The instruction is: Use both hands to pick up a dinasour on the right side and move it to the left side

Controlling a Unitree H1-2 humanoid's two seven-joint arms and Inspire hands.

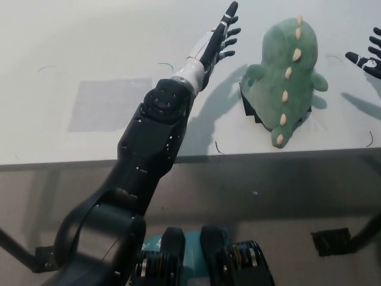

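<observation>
Green plush dinosaur (287, 77) lay on surface (89, 53), upper right of frame, untouched. Your left robot hand (223, 33) hovered beside its left flank, fingers spread, empty. Right robot hand (370, 56) at right edge, fingers apart, well off. Risk: uneven closing, one hand arriving first, shoves soft toy sideways instead of squeezing.

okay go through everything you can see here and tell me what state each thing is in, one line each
green plush dinosaur: lying on the table, spikes up, not held
left hand: open, fingers spread, left of the dinosaur, not touching it
right hand: open, at the picture's right edge, apart from the dinosaur
table: white, carrying the dinosaur
</observation>
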